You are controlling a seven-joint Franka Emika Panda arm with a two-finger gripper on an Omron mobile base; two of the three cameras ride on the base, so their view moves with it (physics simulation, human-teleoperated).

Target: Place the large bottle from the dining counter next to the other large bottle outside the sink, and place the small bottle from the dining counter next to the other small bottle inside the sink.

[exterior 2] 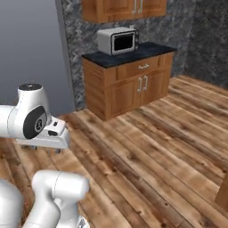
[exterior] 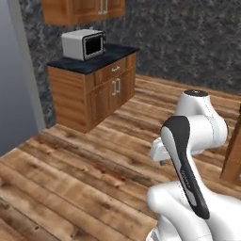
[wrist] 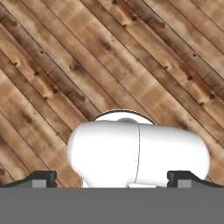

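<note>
The large bottles, the small bottles, the sink and the dining counter are all out of view. My gripper (wrist: 113, 179) hangs folded close to the arm and points down at the wooden plank floor (wrist: 131, 65). Its two dark fingertips (wrist: 43, 178) stand wide apart with nothing between them, so it is open. The hand also appears beside the arm's white links in the left base view, gripper (exterior: 161, 161), and low at the left of the right base view, gripper (exterior 2: 44, 149).
A wooden cabinet (exterior: 92, 92) with a dark top stands against the grey stone wall and carries a white microwave (exterior: 84, 44). Upper cabinets (exterior 2: 124, 9) hang above it. An orange-brown wood panel (exterior: 234, 150) cuts the right edge. Open floor (exterior 2: 156, 151) lies ahead.
</note>
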